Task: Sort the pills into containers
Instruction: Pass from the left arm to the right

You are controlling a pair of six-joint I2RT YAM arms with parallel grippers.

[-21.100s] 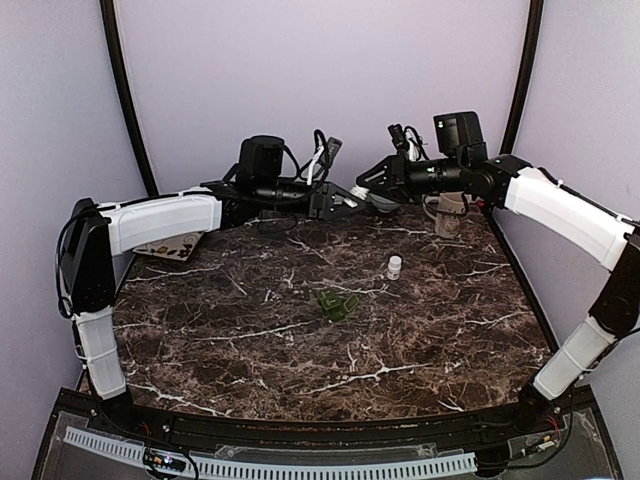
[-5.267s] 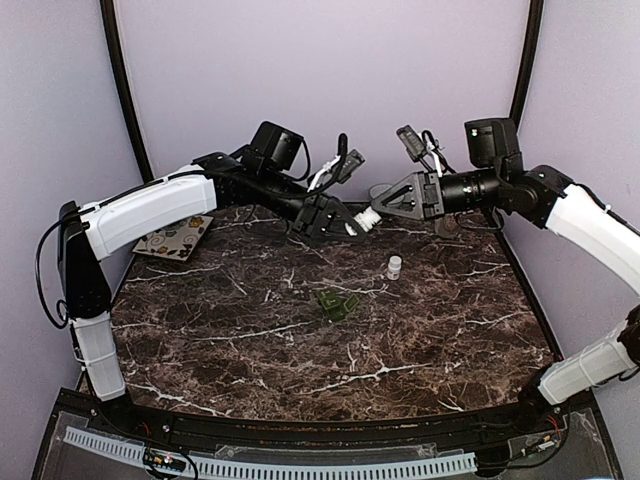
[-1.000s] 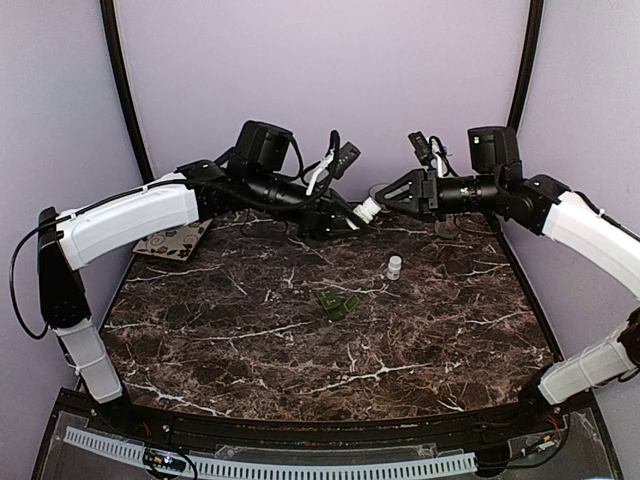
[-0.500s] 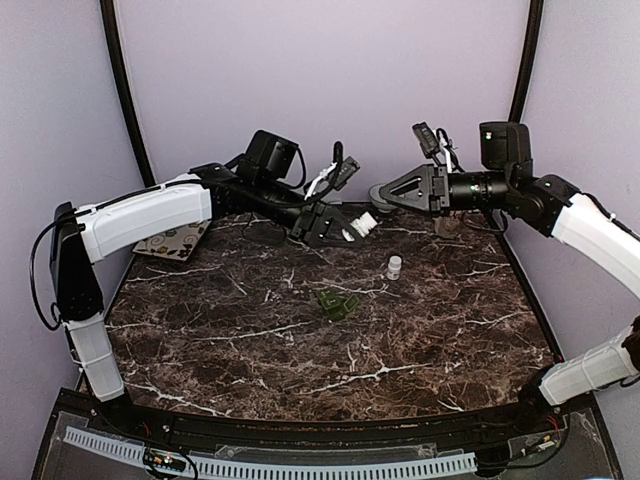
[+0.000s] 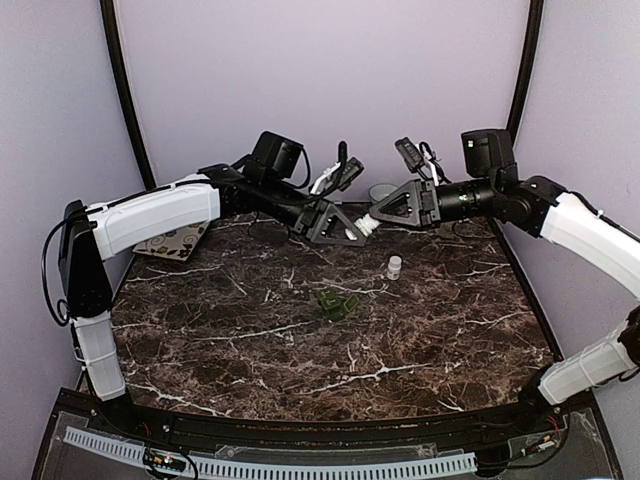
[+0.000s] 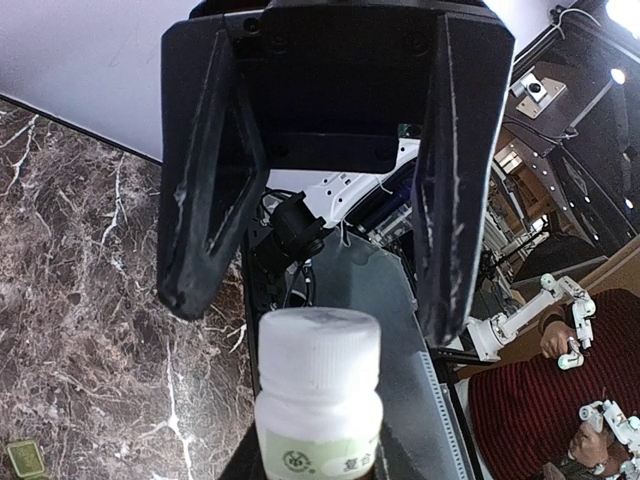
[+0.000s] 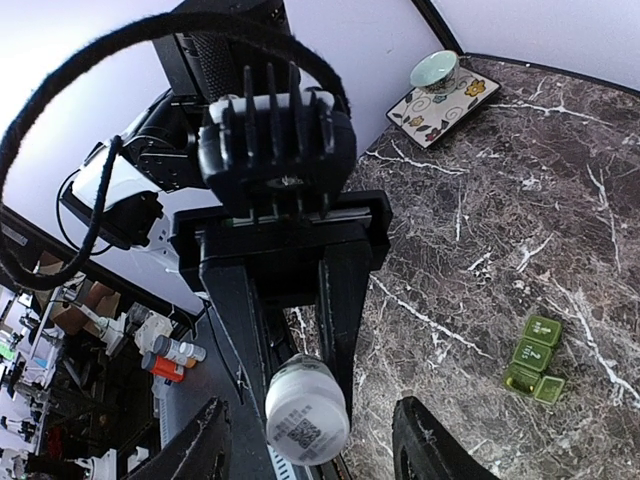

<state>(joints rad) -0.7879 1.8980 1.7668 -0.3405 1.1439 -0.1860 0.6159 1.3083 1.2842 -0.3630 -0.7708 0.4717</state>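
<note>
On the counter [image 5: 230, 340], near its middle, lies a green pill box [image 5: 337, 303], with a small white vial [image 5: 394, 266] standing just beyond it to the right. Farther back, in the air, the left hand [image 5: 352, 233] is clamped on a white pill bottle [image 6: 318, 385]. The right hand [image 5: 380, 213] has its fingers apart on either side of the cap.

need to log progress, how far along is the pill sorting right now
Early. Done: the left gripper holds the pill bottle in the air. In hand: the right gripper is open at its cap, which is on. Left: opening it and sorting pills into the green organizer; no pills show yet.
</note>
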